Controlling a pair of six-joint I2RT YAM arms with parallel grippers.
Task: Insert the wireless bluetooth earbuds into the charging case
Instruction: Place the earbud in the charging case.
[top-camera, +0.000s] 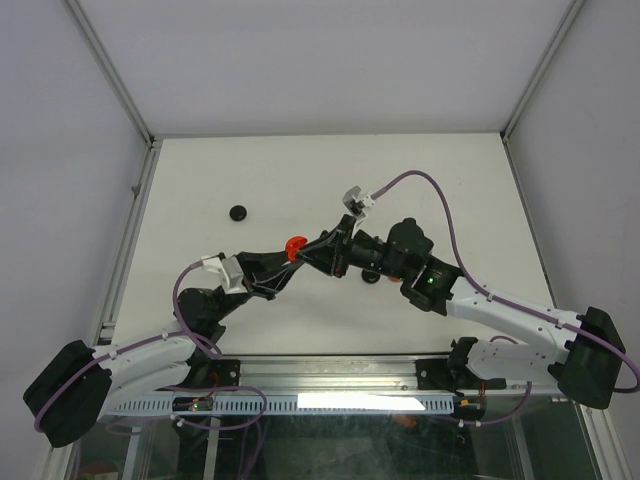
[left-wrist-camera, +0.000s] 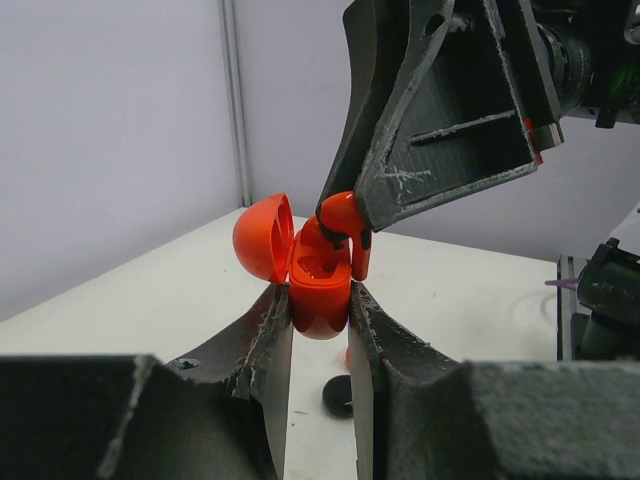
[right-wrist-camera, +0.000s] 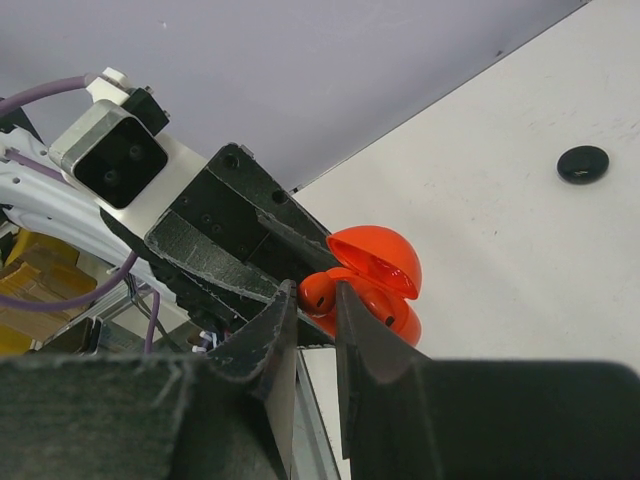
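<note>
My left gripper (left-wrist-camera: 320, 305) is shut on the body of a red charging case (left-wrist-camera: 320, 295), held above the table with its lid (left-wrist-camera: 262, 237) hinged open to the left. My right gripper (right-wrist-camera: 316, 300) is shut on a red earbud (right-wrist-camera: 318, 291) and holds it at the case's open mouth (right-wrist-camera: 375, 258). In the left wrist view the earbud (left-wrist-camera: 343, 213) touches the case's top right rim, with its stem hanging down the right side. In the top view both grippers meet at the case (top-camera: 293, 247) in mid-table. The black earbuds are not in view.
A round black disc (top-camera: 239, 212) lies on the table to the far left of the grippers; it also shows in the right wrist view (right-wrist-camera: 582, 163). Another black disc (left-wrist-camera: 338, 397) lies on the table below the case. Grey walls and metal rails edge the table.
</note>
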